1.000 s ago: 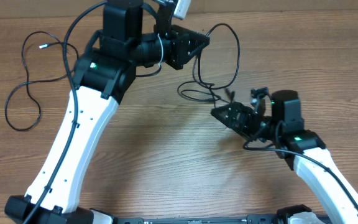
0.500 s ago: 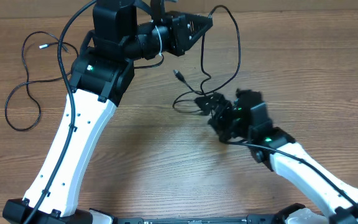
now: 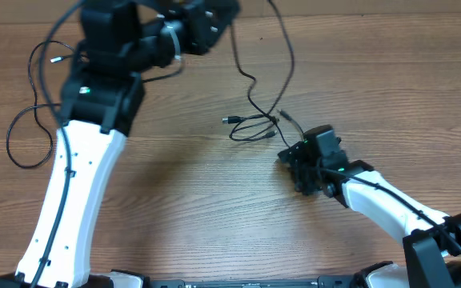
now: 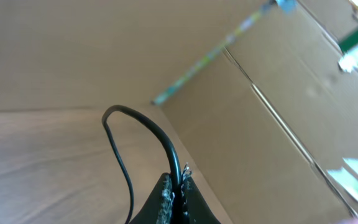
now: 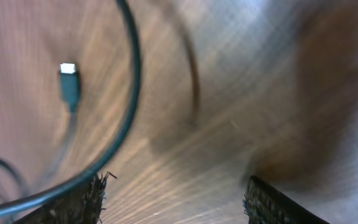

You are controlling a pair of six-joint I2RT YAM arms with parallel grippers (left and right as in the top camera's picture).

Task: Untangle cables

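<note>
Since 0.5 s ago my left gripper (image 4: 178,191) is nearer far-left corner, pinching a cable (image 4: 158,131); right gripper (image 3: 294,160) spread, empty, mid-counter. 1 cord (image 3: 8,142) lies free by left edge; knot (image 3: 246,119) remains

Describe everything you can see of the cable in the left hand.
Thin black cable, pinched between the shut fingertips of the left hand. In the wrist view it arches out of the grip and drops back. Overhead, it hangs from the hand to a tangle of loops and plug ends on the wooden table.
</note>
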